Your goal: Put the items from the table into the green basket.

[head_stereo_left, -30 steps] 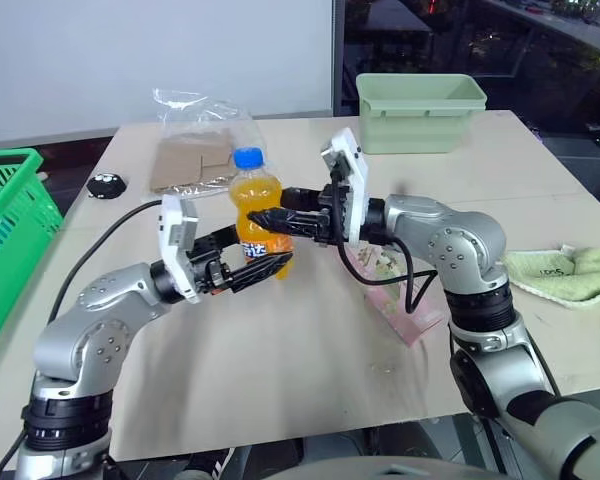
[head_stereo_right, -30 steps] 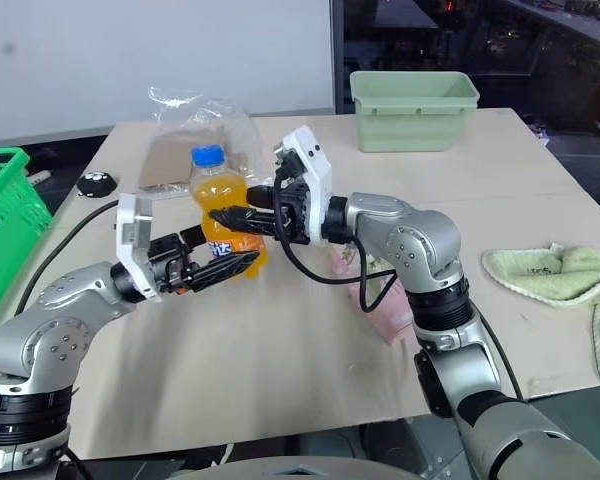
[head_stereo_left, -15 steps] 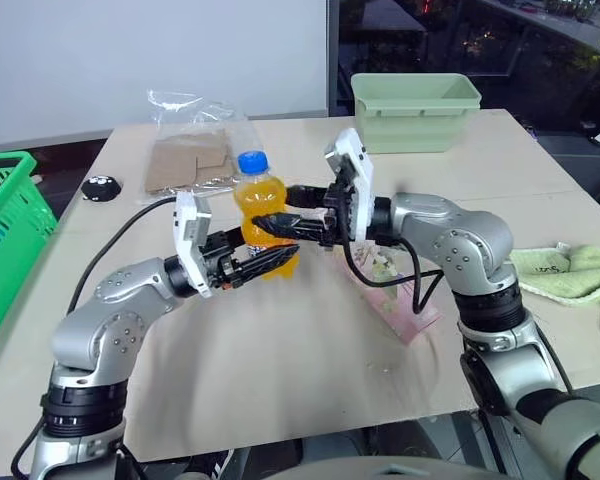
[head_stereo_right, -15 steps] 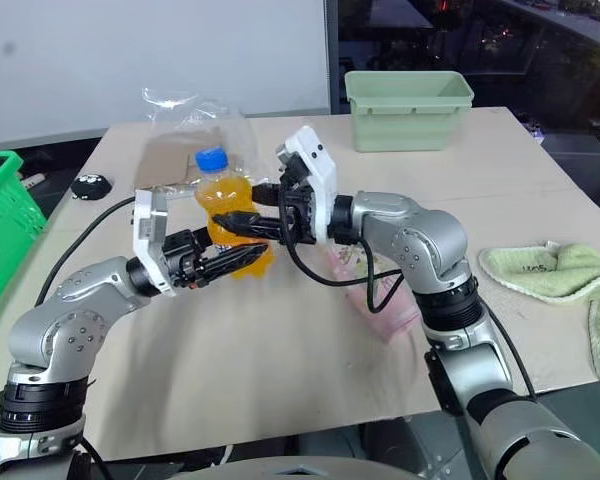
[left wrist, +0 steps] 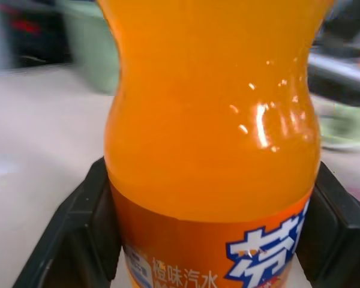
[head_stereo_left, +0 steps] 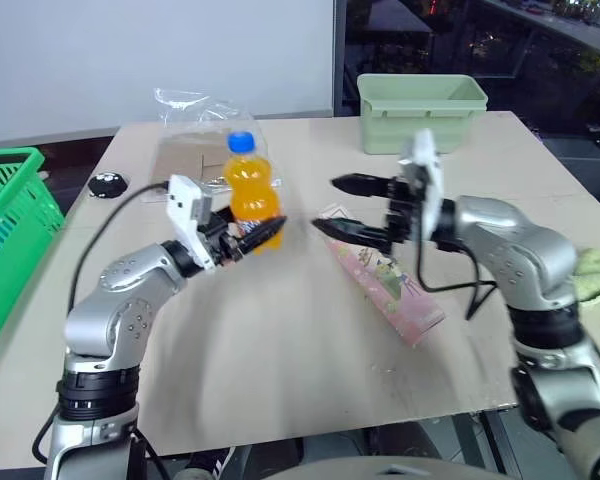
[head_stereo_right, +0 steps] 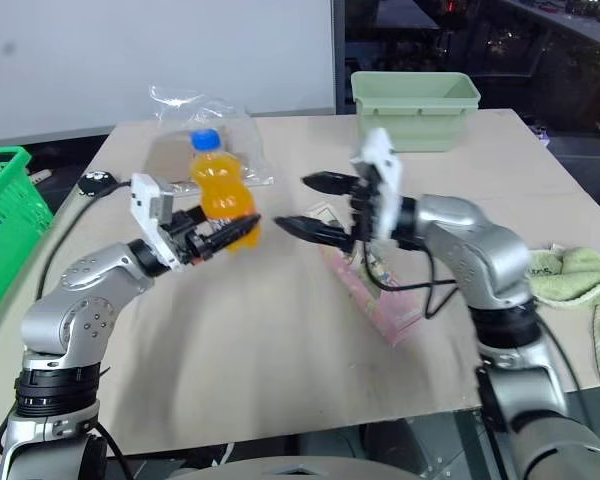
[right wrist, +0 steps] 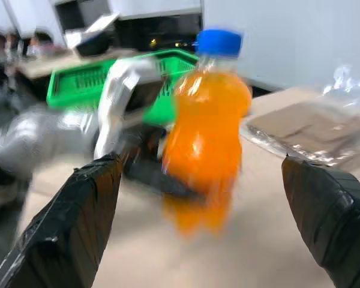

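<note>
The orange soda bottle (head_stereo_left: 248, 190) with a blue cap stands upright over the table (head_stereo_left: 280, 350), left of centre. My left gripper (head_stereo_left: 252, 232) is shut on its lower, labelled part; in the left wrist view both fingers (left wrist: 72, 240) press against the bottle (left wrist: 210, 150). My right gripper (head_stereo_left: 325, 204) hangs open a short way right of the bottle, pointing at it, with nothing between its fingers (right wrist: 72, 222). The pink carton (head_stereo_left: 385, 285) lies flat on the table below the right gripper. The green basket (head_stereo_left: 10, 230) stands off the table's left edge.
A pale green tub (head_stereo_left: 420, 100) stands at the table's far right. A clear plastic bag with cardboard (head_stereo_left: 190, 150) lies behind the bottle, and a small black object (head_stereo_left: 107, 183) sits near the left edge. A green cloth (head_stereo_left: 595, 270) lies at the right edge.
My right gripper has let go of the bottle, opened wide and drawn away to the right. My left gripper has closed on the bottle and now holds it alone.
</note>
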Controlling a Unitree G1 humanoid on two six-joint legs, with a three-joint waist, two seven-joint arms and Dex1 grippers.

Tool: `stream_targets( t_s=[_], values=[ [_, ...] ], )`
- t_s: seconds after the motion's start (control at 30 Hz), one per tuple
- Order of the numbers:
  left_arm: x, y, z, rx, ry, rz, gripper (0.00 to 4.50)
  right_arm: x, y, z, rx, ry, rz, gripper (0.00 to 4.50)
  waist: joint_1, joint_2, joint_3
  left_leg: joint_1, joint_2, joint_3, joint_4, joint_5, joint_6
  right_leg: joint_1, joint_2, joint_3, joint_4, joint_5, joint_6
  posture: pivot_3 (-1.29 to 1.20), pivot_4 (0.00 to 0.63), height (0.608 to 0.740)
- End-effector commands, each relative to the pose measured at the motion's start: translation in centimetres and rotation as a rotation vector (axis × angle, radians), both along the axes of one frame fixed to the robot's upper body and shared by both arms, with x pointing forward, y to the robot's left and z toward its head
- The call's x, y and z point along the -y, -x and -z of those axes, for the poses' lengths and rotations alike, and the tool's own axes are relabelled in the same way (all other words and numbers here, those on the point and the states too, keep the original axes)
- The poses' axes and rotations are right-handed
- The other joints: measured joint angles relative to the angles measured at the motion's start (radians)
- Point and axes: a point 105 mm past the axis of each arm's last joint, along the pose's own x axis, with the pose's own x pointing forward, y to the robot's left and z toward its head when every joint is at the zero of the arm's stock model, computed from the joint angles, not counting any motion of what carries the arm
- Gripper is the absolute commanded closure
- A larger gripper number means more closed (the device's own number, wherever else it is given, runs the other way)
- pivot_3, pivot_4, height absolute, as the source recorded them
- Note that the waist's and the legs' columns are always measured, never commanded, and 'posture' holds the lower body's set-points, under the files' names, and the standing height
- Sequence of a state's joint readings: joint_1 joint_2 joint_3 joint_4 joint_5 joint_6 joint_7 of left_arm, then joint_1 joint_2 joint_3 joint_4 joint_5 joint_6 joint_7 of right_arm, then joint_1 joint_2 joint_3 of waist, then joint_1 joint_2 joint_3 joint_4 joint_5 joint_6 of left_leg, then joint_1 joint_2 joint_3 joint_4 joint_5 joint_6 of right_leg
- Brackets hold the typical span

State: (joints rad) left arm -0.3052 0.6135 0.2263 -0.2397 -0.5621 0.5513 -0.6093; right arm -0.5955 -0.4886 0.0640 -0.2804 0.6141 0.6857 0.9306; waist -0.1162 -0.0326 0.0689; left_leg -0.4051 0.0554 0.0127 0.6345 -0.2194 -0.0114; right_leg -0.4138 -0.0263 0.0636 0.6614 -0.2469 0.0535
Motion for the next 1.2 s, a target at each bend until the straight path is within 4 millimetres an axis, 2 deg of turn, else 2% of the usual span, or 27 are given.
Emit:
stream_targets(
  t_s=[0.03, 0.1, 0.17, 0.23, 0.3, 0.47, 0.6, 0.8, 1.03, 1.2],
  values=[
    [-3.9, -1.2, -4.2, 0.185, -0.132, -0.259, 1.52, 2.4, 0.1, -1.4, 0.107, 0.002, 0.027, 0.0, -0.004, 0.0, 0.0, 0.001, 0.0, 0.0, 0.0, 0.0, 0.0, 0.0, 0.0, 0.001, 0.0, 0.0, 0.0, -0.02, 0.0, 0.74],
    [-6.6, -1.5, -6.3, 0.238, -0.147, -0.417, 1.52, 3.6, 0.5, -1.6, 0.094, -0.006, 0.025, 0.0, -0.004, 0.0, 0.0, 0.003, 0.0, 0.0, 0.0, 0.0, 0.0, 0.0, 0.002, 0.002, 0.002, 0.0, 0.0, -0.01, 0.0, 0.74],
    [-11.0, -1.1, -8.2, 0.259, -0.202, -0.626, 1.52, 3.7, 1.7, -3.1, 0.068, -0.062, -0.037, 0.0, 0.0, 0.0, 0.0, 0.003, 0.001, -0.002, 0.0, 0.0, 0.0, 0.001, 0.004, 0.001, 0.002, 0.0, 0.0, 0.0, 0.0, 0.74],
    [-15.2, -0.3, -9.1, 0.264, -0.278, -0.82, 1.52, 3.1, 2.5, -4.5, 0.056, -0.109, -0.098, 0.0, -0.003, 0.0, 0.0, 0.004, 0.002, -0.004, -0.001, 0.0, 0.0, 0.0, 0.005, 0.002, 0.003, 0.0, 0.0, 0.01, 0.0, 0.74],
    [-18.2, 0.5, -9.3, 0.256, -0.344, -0.943, 1.52, 2.5, 2.9, -5.1, 0.049, -0.134, -0.135, 0.0, -0.004, 0.0, 0.0, 0.004, 0.002, -0.004, -0.001, 0.0, 0.0, 0.0, 0.006, 0.002, 0.003, 0.0, 0.0, 0.01, 0.0, 0.74],
    [-23.4, 2.7, -10.2, 0.246, -0.436, -1.103, 1.52, 1.8, 3.6, -5.7, 0.048, -0.138, -0.189, 0.0, 0.03, -0.002, -0.001, 0.004, 0.002, -0.005, -0.002, 0.0, 0.0, 0.001, 0.006, 0.001, 0.002, 0.0, -0.001, 0.02, 0.0, 0.74],
    [-26.9, 4.5, -9.6, 0.197, -0.506, -1.206, 1.52, 1.6, 3.8, -6.5, 0.056, -0.16, -0.215, 0.0, 0.054, -0.004, -0.002, 0.002, 0.002, -0.004, -0.001, 0.0, 0.0, 0.0, 0.006, 0.001, 0.001, 0.0, -0.001, 0.02, 0.0, 0.74],
    [-30.0, 5.8, -7.2, 0.143, -0.5, -1.273, 1.52, 1.3, 3.4, -6.6, 0.067, -0.163, -0.203, 0.0, 0.084, -0.008, -0.005, 0.003, 0.002, -0.003, -0.001, 0.0, -0.001, 0.001, 0.005, 0.001, 0.002, 0.0, -0.001, 0.04, 0.0, 0.74],
    [-31.0, 5.6, -5.9, 0.133, -0.444, -1.272, 1.52, 1.3, 1.4, -6.3, 0.074, -0.147, -0.075, 0.0, 0.095, -0.019, -0.012, 0.002, 0.002, -0.003, -0.001, 0.0, -0.001, 0.0, 0.004, 0.0, 0.002, 0.001, -0.001, 0.04, 0.0, 0.74],
    [-31.3, 5.5, -4.4, 0.101, -0.471, -1.258, 1.52, 1.2, 0.6, -6.2, 0.072, -0.143, -0.031, 0.0, 0.097, -0.019, -0.012, 0.003, 0.002, 0.0, -0.001, 0.0, -0.001, 0.0, 0.002, 0.0, 0.002, 0.001, -0.001, 0.03, 0.0, 0.74]
  ],
)
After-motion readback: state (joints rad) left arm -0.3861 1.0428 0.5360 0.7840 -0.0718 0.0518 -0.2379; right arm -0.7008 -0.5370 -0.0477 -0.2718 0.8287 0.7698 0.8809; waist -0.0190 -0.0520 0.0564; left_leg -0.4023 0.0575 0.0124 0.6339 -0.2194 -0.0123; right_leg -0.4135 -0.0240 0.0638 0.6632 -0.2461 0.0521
